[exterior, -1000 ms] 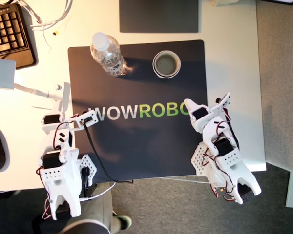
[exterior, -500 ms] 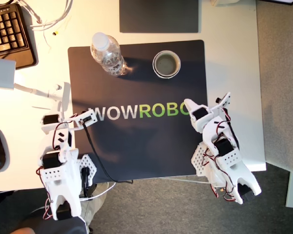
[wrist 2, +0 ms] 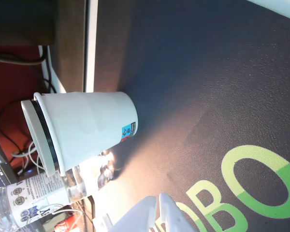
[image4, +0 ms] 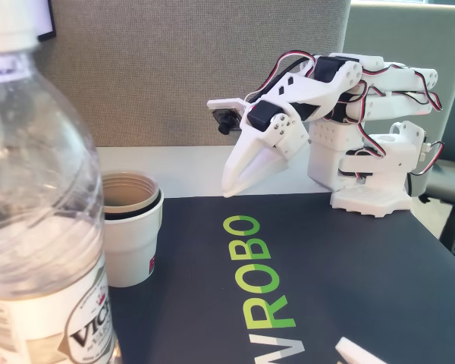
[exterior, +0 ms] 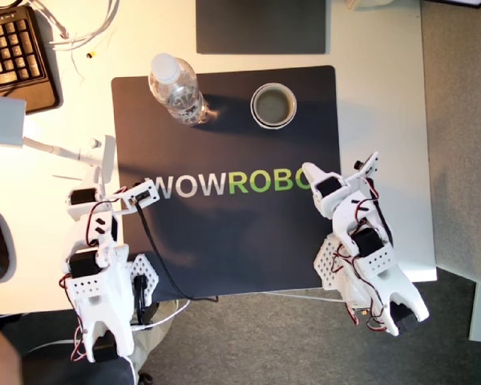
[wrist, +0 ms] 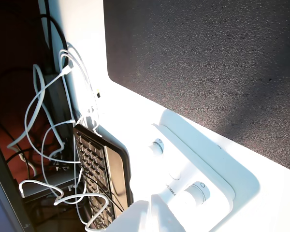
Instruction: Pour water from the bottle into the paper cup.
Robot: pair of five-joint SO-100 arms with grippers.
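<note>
Bottle (exterior: 177,88): it stands upright near the mat's (exterior: 224,233) far edge, towards the exterior view's left, with the cap on.
First gripper (exterior: 104,164): it rests near the mat's edge at the exterior view's left, jaws together, holding nothing.
Cup (exterior: 273,105): it stands upright, just beside the bottle but apart from it.
Second gripper (image4: 235,182): jaws closed, empty, pointing at the cup.
Risk: the cup looks light, so a careless reach may tip it; the capped bottle cannot pour.

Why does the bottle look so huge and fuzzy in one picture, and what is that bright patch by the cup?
In the other view the bottle stands very near the lens, so it looms soft and large. In the second wrist view, light through the bottle makes a bright patch beside the paper cup, which casts a shadow across the mat.
</note>
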